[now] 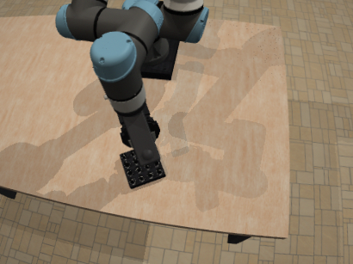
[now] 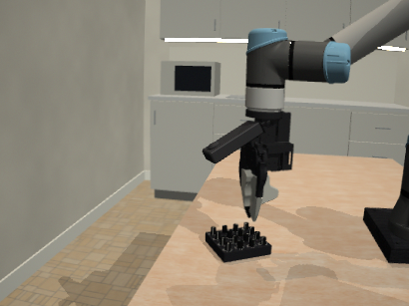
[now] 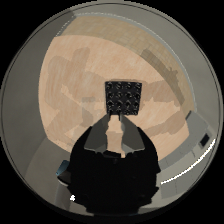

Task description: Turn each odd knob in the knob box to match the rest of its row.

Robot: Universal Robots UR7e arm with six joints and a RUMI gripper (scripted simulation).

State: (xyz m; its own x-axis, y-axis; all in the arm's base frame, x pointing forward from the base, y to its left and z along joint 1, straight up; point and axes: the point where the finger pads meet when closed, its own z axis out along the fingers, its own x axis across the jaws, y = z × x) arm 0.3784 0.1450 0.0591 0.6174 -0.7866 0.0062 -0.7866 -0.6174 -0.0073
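The black knob box (image 1: pixel 148 182) (image 2: pixel 246 254) (image 3: pixel 123 90) lies on the table with its short upright knobs in a four-by-four layout. The knobs' pointers and the row marks are too small to read. My gripper (image 2: pixel 252 217) (image 3: pixel 114 113) points down above the box's edge nearest the robot base, clear of the knobs. Its fingertips are a narrow gap apart with nothing between them. In the top view the fingertips and part of the box's top are hidden by the arm's camera bar.
The table (image 1: pixel 241 175) (image 2: pixel 200 283) has its front edge a short way beyond the box. The robot's black base (image 1: pixel 159 74) (image 2: pixel 386 238) stands at the other side. The dark camera bar (image 2: pixel 231 141) juts from the wrist over the box. Cabinets and a microwave (image 2: pixel 192 79) are farther back.
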